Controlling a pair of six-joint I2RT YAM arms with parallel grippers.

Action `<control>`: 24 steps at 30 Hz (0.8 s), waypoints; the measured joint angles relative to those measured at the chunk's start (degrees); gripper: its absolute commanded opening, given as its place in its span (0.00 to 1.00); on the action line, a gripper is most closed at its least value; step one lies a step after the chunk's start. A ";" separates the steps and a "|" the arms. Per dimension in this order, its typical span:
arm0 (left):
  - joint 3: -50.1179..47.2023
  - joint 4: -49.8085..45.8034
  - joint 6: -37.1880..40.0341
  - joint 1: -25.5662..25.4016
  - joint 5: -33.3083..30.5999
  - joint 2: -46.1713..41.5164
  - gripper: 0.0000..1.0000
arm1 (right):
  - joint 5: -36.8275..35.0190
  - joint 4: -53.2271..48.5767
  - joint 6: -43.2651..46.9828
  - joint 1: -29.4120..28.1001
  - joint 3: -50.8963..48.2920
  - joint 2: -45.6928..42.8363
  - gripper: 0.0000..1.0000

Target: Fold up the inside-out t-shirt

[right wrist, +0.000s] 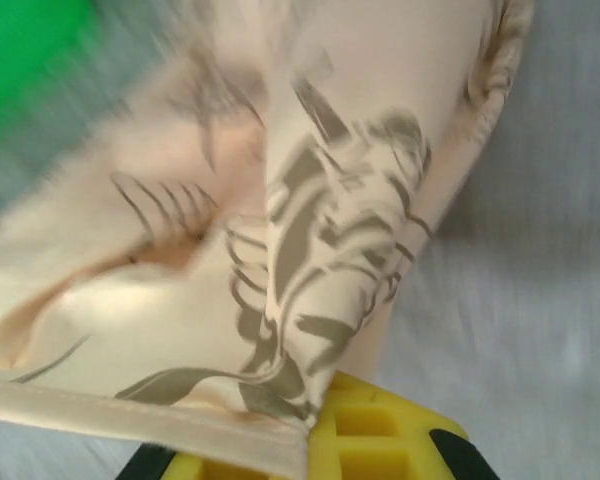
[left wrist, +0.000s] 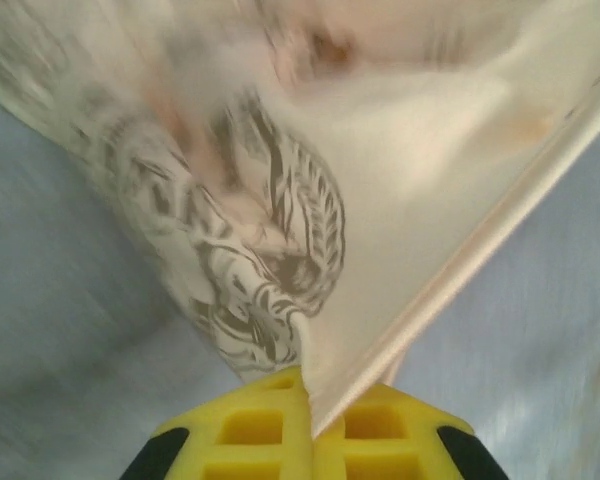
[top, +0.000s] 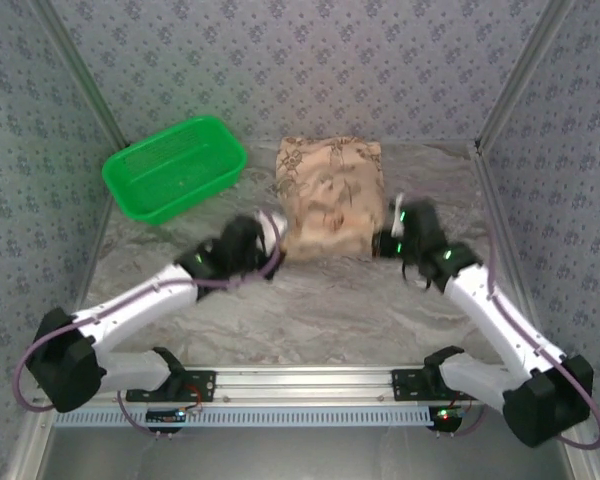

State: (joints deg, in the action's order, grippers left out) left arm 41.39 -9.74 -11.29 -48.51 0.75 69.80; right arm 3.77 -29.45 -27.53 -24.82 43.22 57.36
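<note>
Scene: We look down on a grey marbled table (top: 330, 310) walled in by patterned panels, with two white arms reaching in from the near edge.

T-shirt: The t-shirt (top: 330, 195) lies at the middle of the table toward the far side. It is bunched into a rough rectangle, tan-peach with dark brown print on top. Its near edge is raised between the two grippers.

Left gripper: The left gripper (top: 270, 235) sits at the shirt's near left corner. In the left wrist view, the left gripper (left wrist: 310, 410) has its yellow pads (left wrist: 250, 425) pressed together on the cloth. A hemmed edge of the t-shirt (left wrist: 400, 180) runs straight into the seam between them. The pale reverse side fans up to the right and a dark printed motif shows to the left.

Right gripper: The right gripper (top: 385, 240) meets the near right corner. Its wrist view is blurred, but the right gripper (right wrist: 310, 440) appears closed on the cloth. The t-shirt (right wrist: 280, 200) drapes over one yellow pad, and the other pad (right wrist: 380, 430) is bare beside it.

Hem: In the right wrist view a stitched band crosses the lower left, and we see brown lettering-like strokes above it.

Basket: A green plastic basket (top: 130, 160) stands at the far left, just beside the shirt but apart from it. A green blur (right wrist: 20, 30) marks it in the right wrist view.
</note>
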 measured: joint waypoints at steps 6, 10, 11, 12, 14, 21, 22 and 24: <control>-15.56 1.51 -11.06 -13.38 -2.21 -1.88 0.56 | -3.74 -11.52 -9.75 -8.79 -18.14 -20.61 0.62; -7.02 -1.68 -14.75 -13.84 -5.88 -7.13 0.57 | -2.97 -13.94 -12.57 -9.35 -15.41 -25.70 0.66; -4.72 -2.19 -15.45 -13.66 -6.56 -7.80 0.57 | -2.95 -14.69 -12.79 -9.35 -13.70 -24.79 0.67; -2.58 -2.38 -16.41 -13.35 -7.15 -8.35 0.57 | -2.97 -15.19 -12.76 -9.35 -11.78 -23.06 0.67; 0.02 -2.54 -18.51 -12.70 -7.89 -8.70 0.57 | -2.95 -15.39 -12.39 -9.35 -7.78 -18.10 0.66; 1.03 -4.70 -24.65 -4.48 -5.92 -4.94 0.58 | -1.36 -8.24 -8.00 -10.29 7.28 8.74 0.61; 1.03 -5.14 -24.92 -2.58 -5.16 -4.26 0.58 | -1.33 -6.36 -7.34 -10.45 8.39 12.02 0.59; 1.36 -5.77 -25.27 1.77 -3.17 -2.91 0.58 | -1.14 -2.97 -5.95 -10.62 10.36 18.62 0.48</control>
State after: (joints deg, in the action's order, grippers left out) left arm 42.74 -15.51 -36.56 -46.74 -2.42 66.89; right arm 2.63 -32.42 -33.47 -35.44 53.58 75.99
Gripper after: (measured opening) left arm 0.582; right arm 0.556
